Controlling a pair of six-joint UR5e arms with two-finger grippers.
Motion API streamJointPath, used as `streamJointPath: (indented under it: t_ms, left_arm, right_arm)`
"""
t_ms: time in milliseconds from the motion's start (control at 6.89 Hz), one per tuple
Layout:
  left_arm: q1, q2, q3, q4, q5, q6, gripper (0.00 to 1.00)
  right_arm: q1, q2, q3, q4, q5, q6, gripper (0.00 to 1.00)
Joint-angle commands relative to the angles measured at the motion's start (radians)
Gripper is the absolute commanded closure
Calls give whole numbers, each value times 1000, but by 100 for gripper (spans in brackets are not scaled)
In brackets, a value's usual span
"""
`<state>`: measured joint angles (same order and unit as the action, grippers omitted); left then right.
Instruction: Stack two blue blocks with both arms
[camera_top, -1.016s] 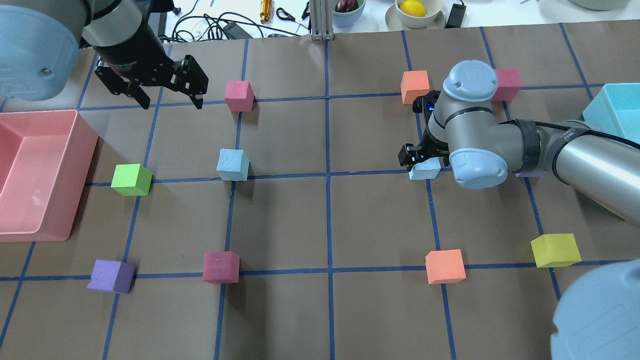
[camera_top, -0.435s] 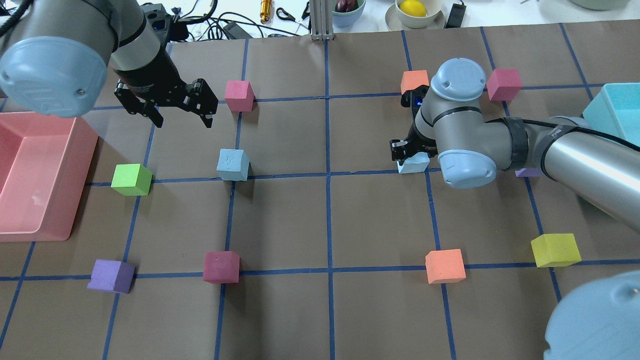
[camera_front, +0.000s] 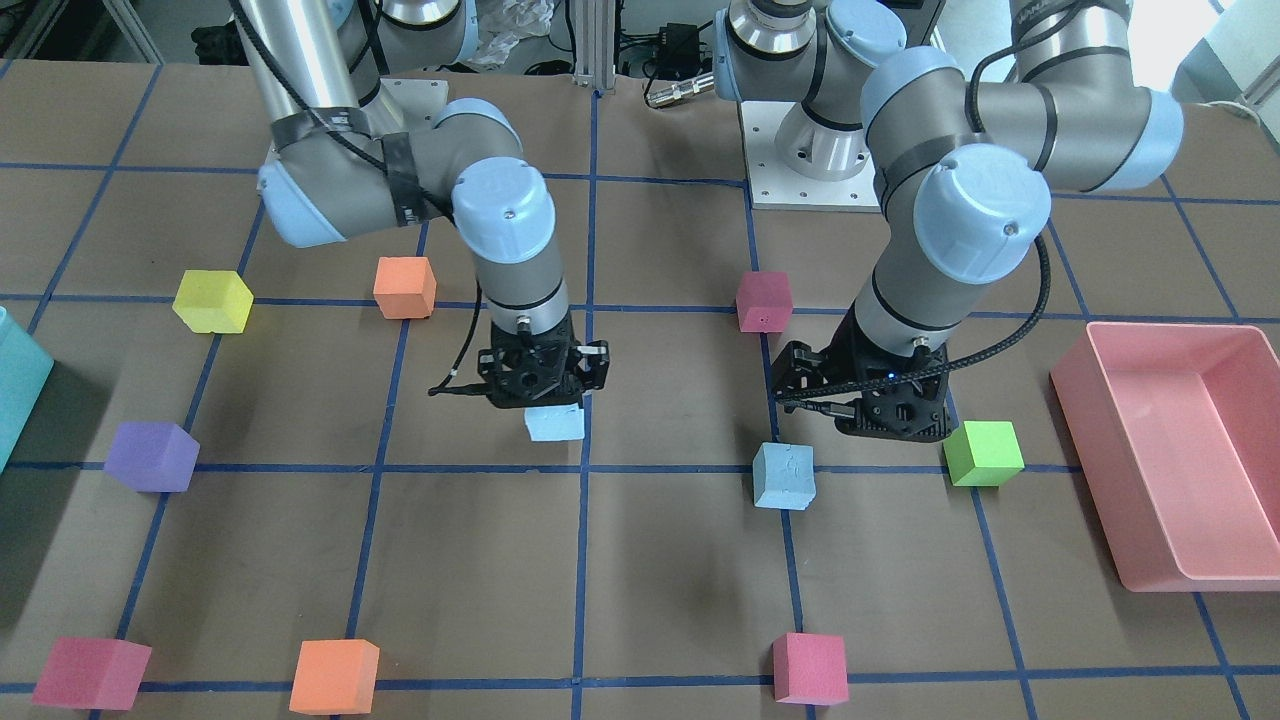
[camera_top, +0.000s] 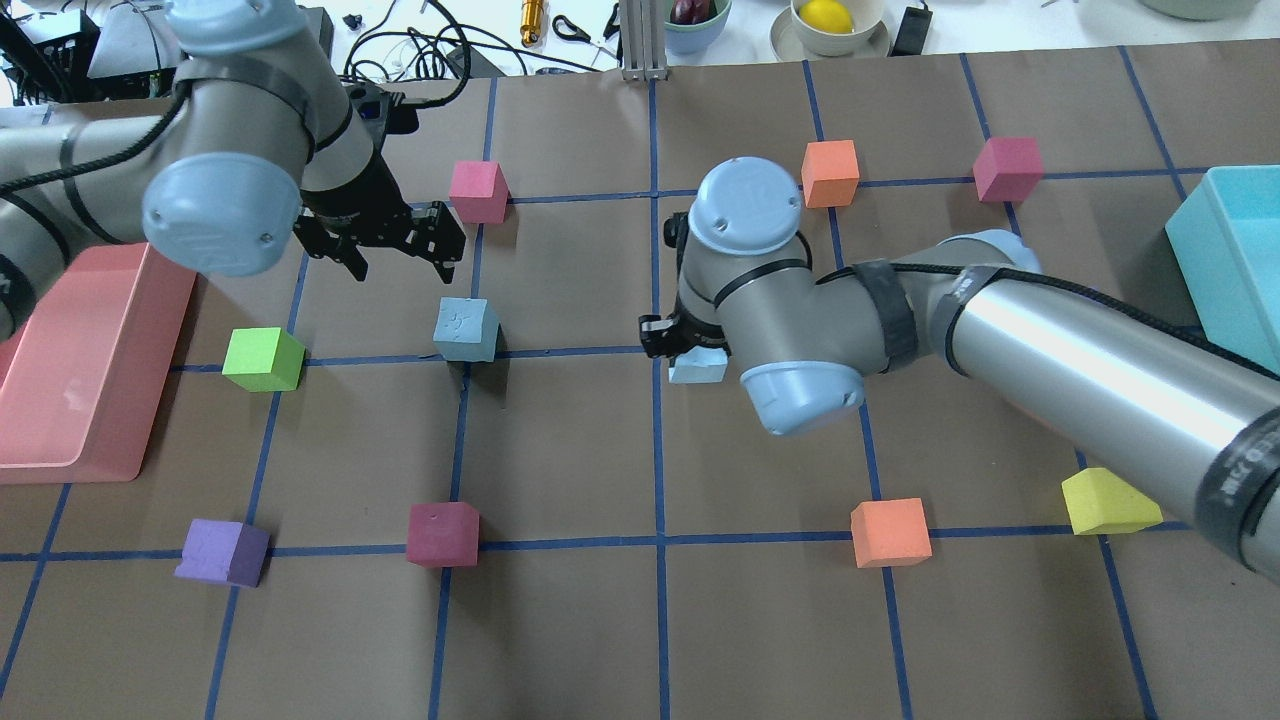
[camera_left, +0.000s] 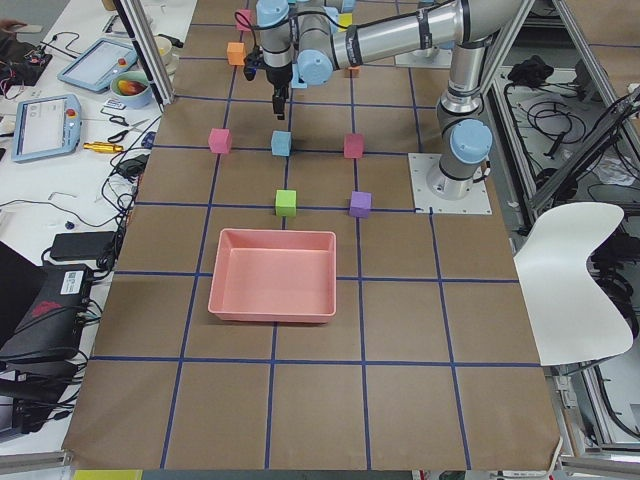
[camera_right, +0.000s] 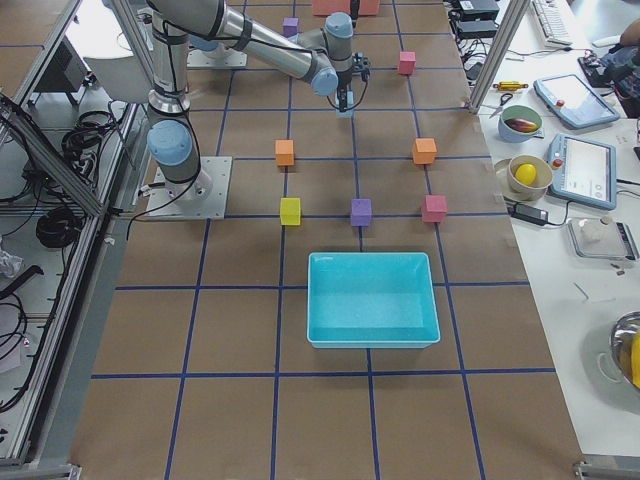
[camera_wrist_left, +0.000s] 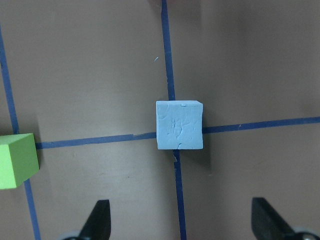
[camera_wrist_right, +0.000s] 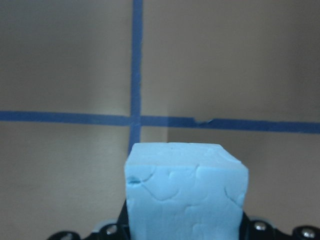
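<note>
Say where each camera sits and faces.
Front: across table, facing robot; left arm, right arm.
Overhead: behind robot, downward; both arms.
Left end: along table; left arm near.
Right end: along table; right arm near.
Left wrist: down; free blue block, left claw tips.
Right wrist: down; held blue block.
Front, overhead share both blocks.

Six cameras, one gridded table (camera_top: 560, 450).
Overhead looks forward and down from behind the robot (camera_front: 815, 150); the front camera faces it steeply from across the table, so sides swap. Both share the resting block (camera_top: 466, 330) and pink bin (camera_top: 160, 370). The two end cameras sit high and far back; the held block (camera_wrist_right: 186, 195) barely shows there. Left wrist looks straight down on the resting block; right wrist, very close, is filled by the held one.
</note>
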<state>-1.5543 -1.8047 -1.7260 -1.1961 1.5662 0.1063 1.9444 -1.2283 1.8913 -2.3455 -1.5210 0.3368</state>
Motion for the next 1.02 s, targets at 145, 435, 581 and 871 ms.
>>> streamJointPath:
  t_ms: [145, 435, 581, 871]
  left_arm:
    - [2, -99, -66, 167, -3, 7, 0]
    - [2, -149, -69, 202, -5, -3, 0]
    - [0, -160, -70, 204, -6, -11, 0]
    - [0, -185, -69, 205, -35, -14, 0]
  right_arm:
    - [88, 21, 60, -9, -14, 76, 60]
    - [88, 30, 55, -8, -11, 97, 0]
    - [65, 1, 23, 14, -14, 85, 0]
    - [6, -130, -111, 285, -14, 27, 0]
